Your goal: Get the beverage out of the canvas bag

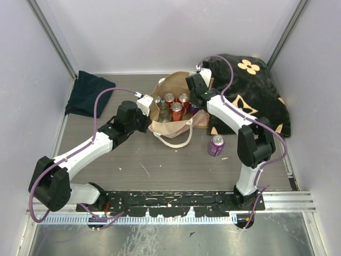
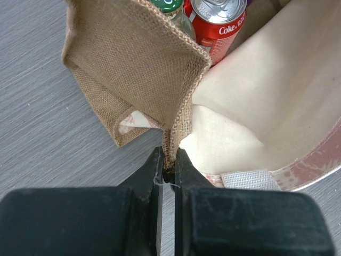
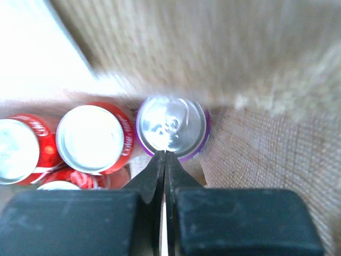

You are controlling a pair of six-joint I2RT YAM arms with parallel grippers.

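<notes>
The tan canvas bag stands open at mid-table with its cream handle lying toward me. Inside are four red Coke cans and glass bottles. My left gripper is shut on the bag's left rim, pinching the burlap edge; a Coke can shows beyond it. My right gripper reaches into the bag's right side. In the right wrist view its jaws are shut, with the tips at the near rim of a purple can standing beside red cans.
Another purple can stands on the table to the right of the bag. A black blanket with tan flower marks lies at the back right. A dark navy folded cloth lies at the back left. Walls close in the table.
</notes>
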